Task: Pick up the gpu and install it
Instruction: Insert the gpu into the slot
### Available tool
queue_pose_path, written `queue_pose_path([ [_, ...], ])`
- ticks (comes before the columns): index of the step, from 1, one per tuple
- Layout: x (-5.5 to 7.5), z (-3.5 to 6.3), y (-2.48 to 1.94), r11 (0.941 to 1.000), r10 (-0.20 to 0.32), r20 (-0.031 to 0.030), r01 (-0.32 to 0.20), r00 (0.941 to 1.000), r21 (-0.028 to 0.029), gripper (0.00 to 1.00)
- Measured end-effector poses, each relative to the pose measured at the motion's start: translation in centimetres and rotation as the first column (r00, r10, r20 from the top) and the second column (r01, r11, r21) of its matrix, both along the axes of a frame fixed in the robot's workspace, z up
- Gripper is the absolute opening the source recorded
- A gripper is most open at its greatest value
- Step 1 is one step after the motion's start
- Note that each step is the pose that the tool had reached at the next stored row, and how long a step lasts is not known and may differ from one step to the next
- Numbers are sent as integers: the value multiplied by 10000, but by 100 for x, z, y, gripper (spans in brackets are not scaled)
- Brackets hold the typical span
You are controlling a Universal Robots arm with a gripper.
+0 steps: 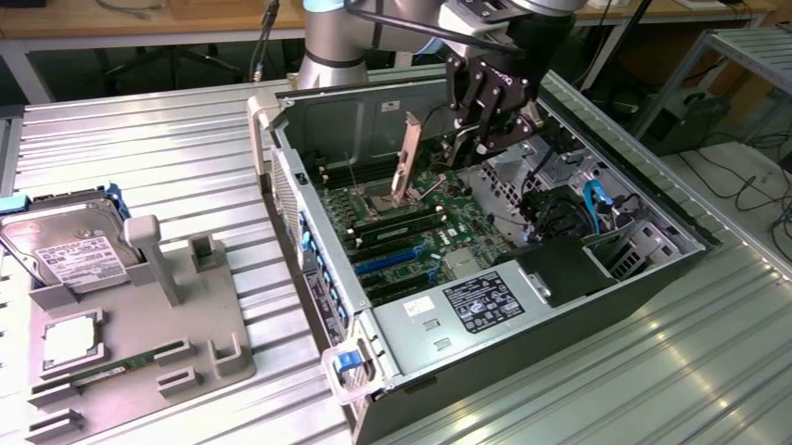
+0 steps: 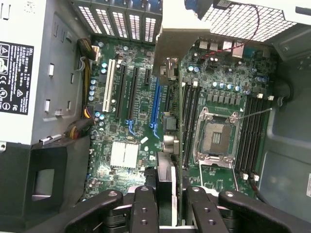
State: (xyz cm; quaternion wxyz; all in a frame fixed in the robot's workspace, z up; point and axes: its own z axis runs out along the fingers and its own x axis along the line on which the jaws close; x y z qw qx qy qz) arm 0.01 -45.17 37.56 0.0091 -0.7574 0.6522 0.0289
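**Card in hand over the open case, not yet seated**

The end effector (image 1: 480,139) is clamped on the gpu (image 1: 411,158), with a finger on either face of the card. It holds the card upright on its edge, above the motherboard (image 1: 427,232) inside the computer case (image 1: 315,120). In the wrist view the gpu (image 2: 165,174) appears edge-on between the fingers (image 2: 145,208). Its metal bracket (image 2: 167,51) is at the far end, towards the case's vented rear wall. The card appears to hang clear of the board, with no contact visible.

As I judge it, the work now is alignment. The blue expansion slot (image 2: 155,104) runs parallel to the card's edge and lies just beside it, between the card and the black slots (image 2: 132,92). The empty processor socket (image 2: 216,136) lies on the card's other side. To do this step well:

- Keep the card square to the board, not tilted along its length.
- Bring its contact edge directly over the chosen slot.
- Line the bracket up with a rear opening before lowering.
- Press straight down. A skewed push could catch the memory slots or the red wire (image 2: 243,36) near the bracket.

At the exterior view's left, a hard drive (image 1: 74,246) stands in a grey fixture (image 1: 185,315) on the ribbed worktop (image 1: 161,139), well apart from the case.
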Motion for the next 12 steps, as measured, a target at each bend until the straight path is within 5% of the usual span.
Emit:
queue_pose_path([
  [12,0,-105,0,9987,-506,-10,506,9987,6,28],
])
